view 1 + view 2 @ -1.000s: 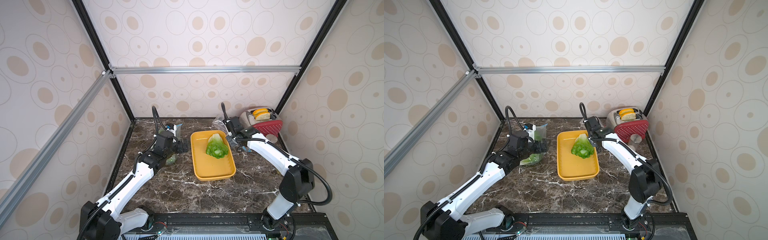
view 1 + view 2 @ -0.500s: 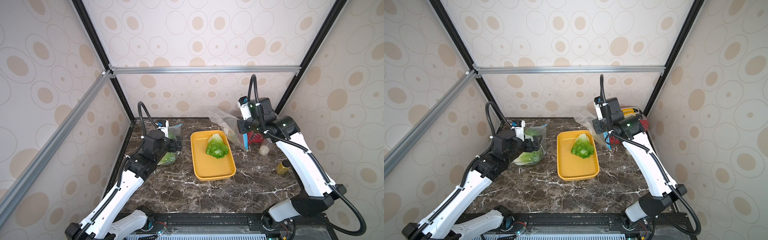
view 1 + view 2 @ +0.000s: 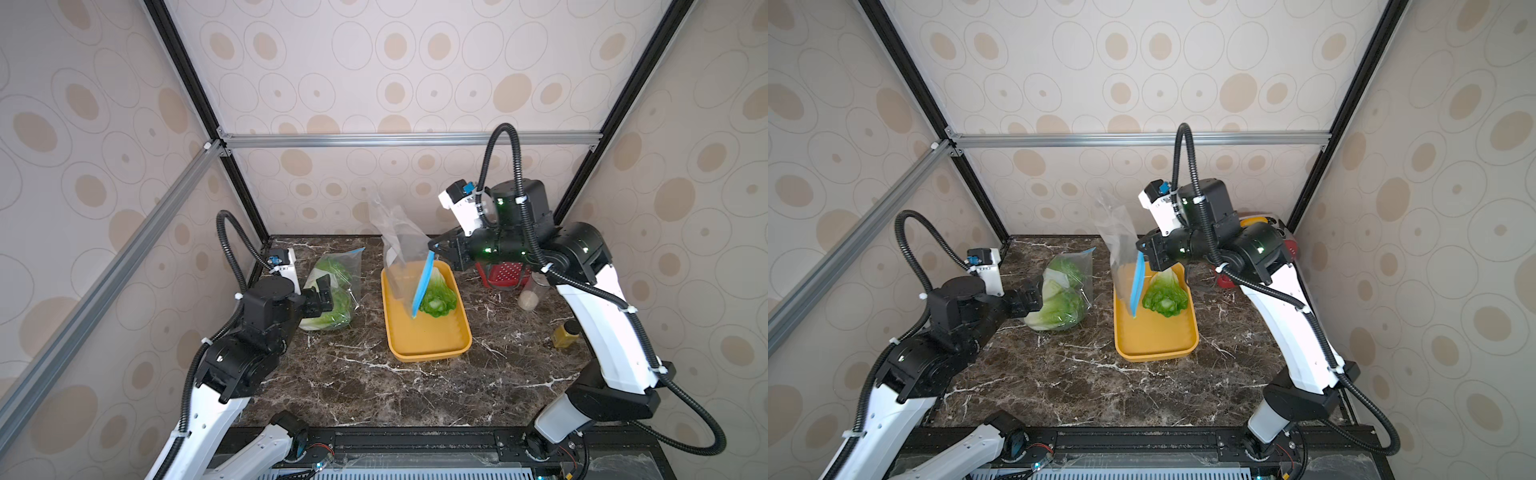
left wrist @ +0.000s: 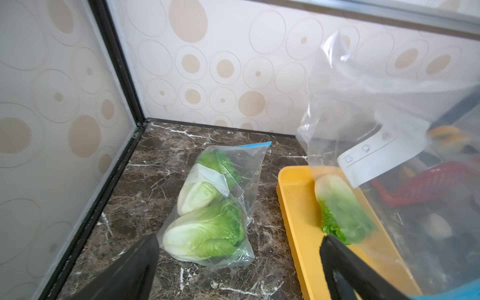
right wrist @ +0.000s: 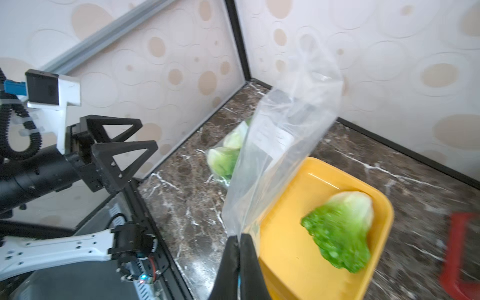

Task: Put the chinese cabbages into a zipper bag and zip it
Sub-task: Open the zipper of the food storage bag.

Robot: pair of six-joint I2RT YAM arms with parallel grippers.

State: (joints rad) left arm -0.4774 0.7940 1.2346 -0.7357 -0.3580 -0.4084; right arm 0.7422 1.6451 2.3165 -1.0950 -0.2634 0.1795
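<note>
One chinese cabbage [image 3: 438, 295] [image 3: 1165, 297] [image 5: 340, 228] lies in the yellow tray [image 3: 428, 353] [image 3: 1154, 336]. Above the tray's far end my right gripper [image 3: 434, 248] [image 3: 1144, 249] [image 5: 239, 237] is shut on an empty clear zipper bag [image 3: 401, 245] [image 5: 285, 130]. Its blue zip strip [image 3: 423, 286] hangs down over the tray. A second zipper bag [image 3: 338, 270] [image 3: 1065, 291] [image 4: 213, 207] lies on the table to the left with two cabbages inside. My left gripper [image 3: 326, 297] [image 4: 239, 240] [image 5: 149, 133] is open and empty, just in front of that bag.
A red basket [image 3: 505, 272] stands at the back right behind the right arm. A jar of pale contents [image 3: 530, 295] and a small yellow jar [image 3: 565, 334] stand near the right wall. Patterned walls enclose the marble table [image 3: 374, 386] on three sides.
My right arm has risen from low at the back and lifted the empty bag over the tray. My left arm has drawn back and up from the filled bag.
</note>
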